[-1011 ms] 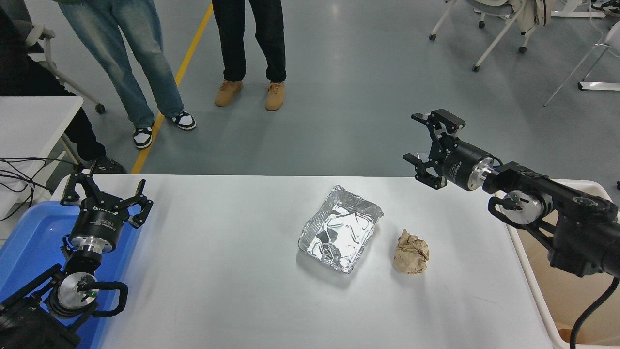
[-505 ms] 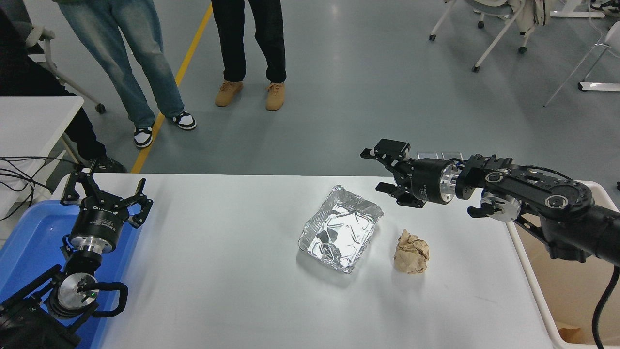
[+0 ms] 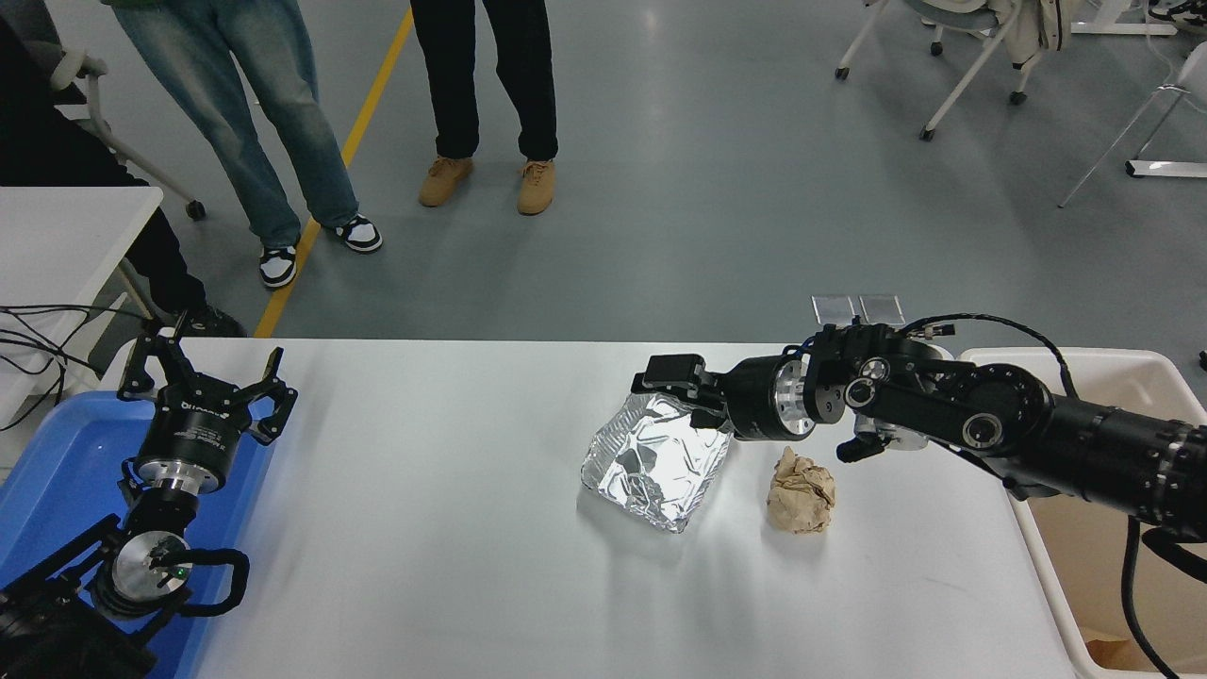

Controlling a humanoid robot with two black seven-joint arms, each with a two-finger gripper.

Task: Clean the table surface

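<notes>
Left claw (image 3: 203, 385) parked at the lower left, over the blue bin (image 3: 57, 471) at the worktop's left edge, fingers splayed wide, grasping nothing. The worktop (image 3: 424, 528), the wide white surface to be cleaned, fills the middle of the view; bare on its left half. Right of centre lies a foil tray (image 3: 651, 467), empty, rim crumpled, set at a slant. Just beside it to the right, apart from it, a crumpled brown paper ball (image 3: 801, 491). Right claw (image 3: 681, 389) reaches in from the right edge, over the tray's far corner, fingers apart, one above the rim and one near its right end; whether either touches the foil, cannot tell. Nothing gripped yet. Judgement: the step in hand is taking the tray by its far rim. To do it well, straddle the rim wall with one finger inside and one outside, and close gently, since thin foil will likely buckle or slip under a hard pinch. Lift level, then carry toward the cream bin (image 3: 1075, 358) at the far right. Paper ball left for after.
</notes>
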